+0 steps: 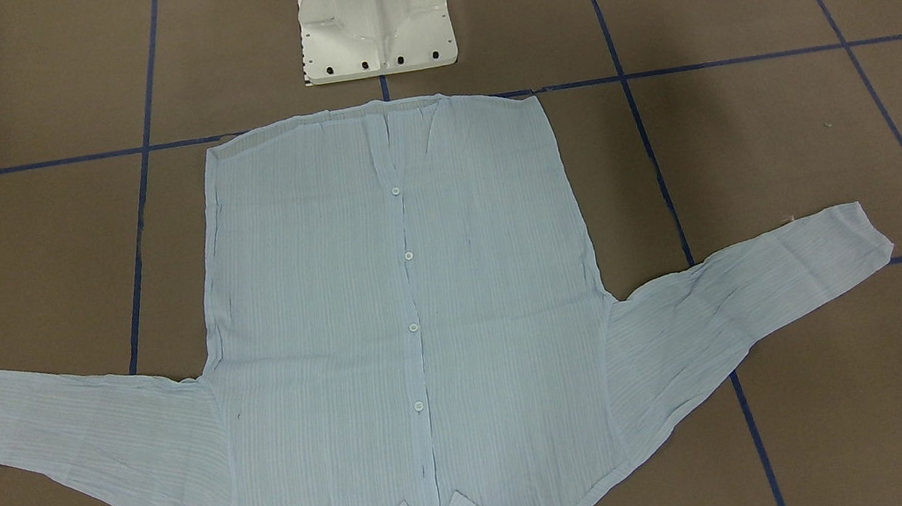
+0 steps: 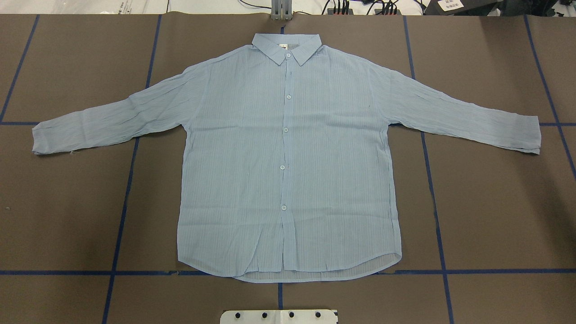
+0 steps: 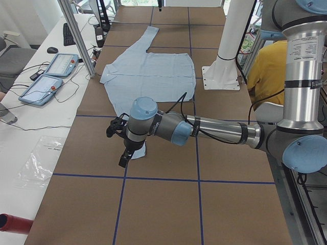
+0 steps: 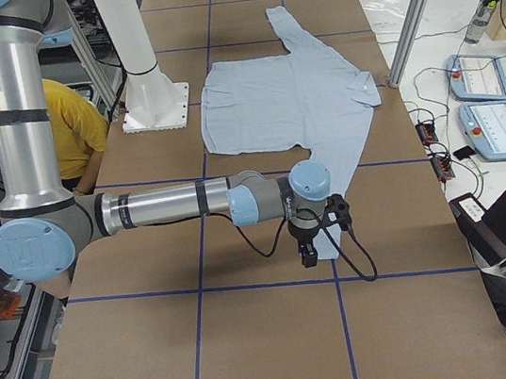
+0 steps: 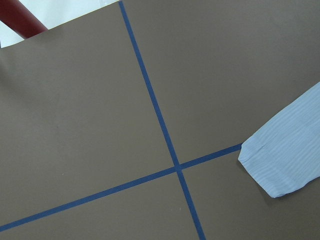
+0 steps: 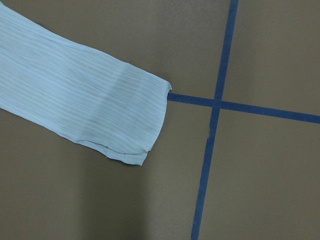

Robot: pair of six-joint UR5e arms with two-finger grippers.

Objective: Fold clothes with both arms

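Observation:
The light blue shirt (image 2: 288, 157) lies flat and buttoned, front up, both sleeves spread out, collar toward the far side from the robot. It also shows in the front view (image 1: 406, 312). My left gripper (image 3: 122, 150) hangs over the cuff of the sleeve on my left (image 5: 285, 160). My right gripper (image 4: 322, 236) hangs over the other sleeve's cuff (image 6: 135, 115). Both grippers show only in the side views, and both are open. The wrist views show no fingers.
The white pedestal base (image 1: 374, 17) stands just behind the shirt's hem. Blue tape lines (image 2: 130, 180) grid the brown table. Control tablets (image 3: 51, 76) lie on the side bench, a red cylinder (image 5: 20, 17) near the table's end. A person in yellow (image 3: 265, 66) sits behind the robot.

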